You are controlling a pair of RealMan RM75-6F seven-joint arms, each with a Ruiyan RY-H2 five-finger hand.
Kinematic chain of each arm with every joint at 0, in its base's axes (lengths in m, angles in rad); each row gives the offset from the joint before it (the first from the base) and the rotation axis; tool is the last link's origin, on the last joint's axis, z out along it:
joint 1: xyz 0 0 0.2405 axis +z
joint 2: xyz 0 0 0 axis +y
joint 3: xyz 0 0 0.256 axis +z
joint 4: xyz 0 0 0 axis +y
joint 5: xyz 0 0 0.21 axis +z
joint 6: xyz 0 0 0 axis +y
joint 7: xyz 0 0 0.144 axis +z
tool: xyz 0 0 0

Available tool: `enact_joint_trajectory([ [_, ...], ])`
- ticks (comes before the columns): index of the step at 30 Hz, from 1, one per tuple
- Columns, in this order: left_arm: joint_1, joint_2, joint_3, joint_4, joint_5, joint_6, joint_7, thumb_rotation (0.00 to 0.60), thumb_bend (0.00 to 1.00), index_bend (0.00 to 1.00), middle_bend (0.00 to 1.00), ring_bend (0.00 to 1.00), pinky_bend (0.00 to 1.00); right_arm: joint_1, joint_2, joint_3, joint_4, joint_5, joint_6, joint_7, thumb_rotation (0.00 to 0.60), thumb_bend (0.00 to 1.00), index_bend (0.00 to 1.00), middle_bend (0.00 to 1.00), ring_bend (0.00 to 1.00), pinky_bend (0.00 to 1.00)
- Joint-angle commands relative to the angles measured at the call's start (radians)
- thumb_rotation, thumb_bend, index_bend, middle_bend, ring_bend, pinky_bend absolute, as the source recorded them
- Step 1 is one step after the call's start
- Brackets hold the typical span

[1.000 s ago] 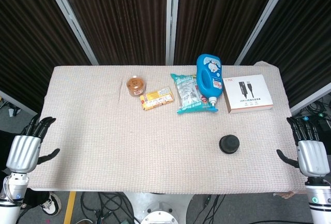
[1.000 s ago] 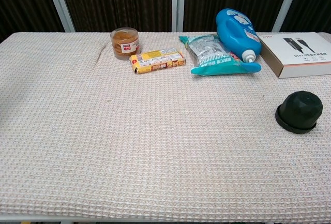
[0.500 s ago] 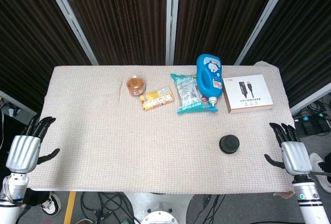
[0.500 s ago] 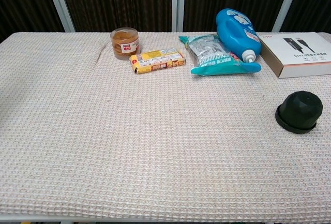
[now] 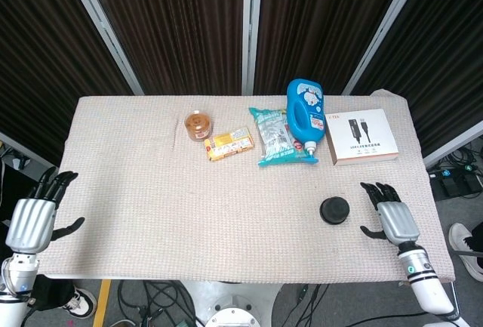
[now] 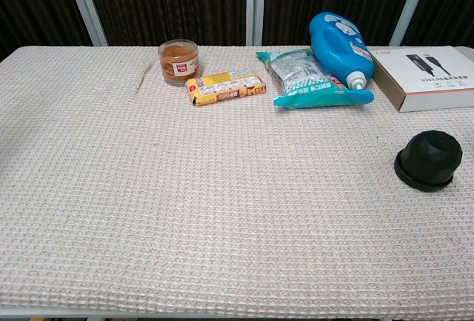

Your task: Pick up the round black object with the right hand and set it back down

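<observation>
So the big change here: the right hand point(image 5: 394, 220) has come in from off the edge over the last second and now sits over the surface point(image 5: 151, 214), just beside the round black object point(image 5: 333, 211) on its right side, not touching it yet. Fingers are spread apart and it's holding nothing, with the thumb poking out toward the object. Looks to me like the reach is nearly done and the actual grab hasn't started; it needs to slide a bit further left and close around the thing. The object itself hasn't budged; it's sitting flat on the cloth in the front right part of the surface, and in the chest view it's that domed black lump point(image 6: 428, 159) near the right edge. The hand doesn't show up in the chest view at all. The left hand point(image 5: 32, 221) is parked off the left edge, fingers apart, empty, basically where it was. Other stuff is all lined up at the back: a small jar point(image 5: 198, 124), a yellow snack pack point(image 5: 229, 143), a teal pouch point(image 5: 278, 137), a blue bottle point(image 5: 305, 109) lying down, and a white box point(image 5: 363, 136). All of it is well apart from the black object, so nothing really blocks the approach.
</observation>
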Motion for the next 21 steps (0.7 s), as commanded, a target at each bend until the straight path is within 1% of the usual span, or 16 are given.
enact_joint_trajectory([
  [1,0.000,0.001,0.001,0.001,-0.001,-0.002,0.000,0.600,0.13,0.16,0.15,0.06,0.31,0.023,-0.026,0.006,0.021,0.005,-0.023,0.010,0.600,0.11,0.00,0.10,0.00,0.00],
  [7,-0.002,0.003,0.001,-0.001,0.002,-0.004,0.000,0.600,0.13,0.17,0.15,0.06,0.31,0.052,-0.053,0.010,0.039,0.015,-0.061,0.028,0.600,0.11,0.00,0.11,0.00,0.00],
  [16,-0.003,0.006,0.002,-0.003,0.003,-0.008,0.000,0.600,0.13,0.17,0.15,0.06,0.31,0.061,-0.062,-0.011,0.040,0.008,-0.073,0.036,0.600,0.10,0.00,0.12,0.00,0.00],
  [21,-0.004,0.003,0.002,0.002,0.003,-0.009,-0.001,0.600,0.13,0.17,0.15,0.06,0.31,0.072,-0.072,-0.012,0.049,0.022,-0.095,0.032,0.600,0.07,0.00,0.12,0.00,0.00],
])
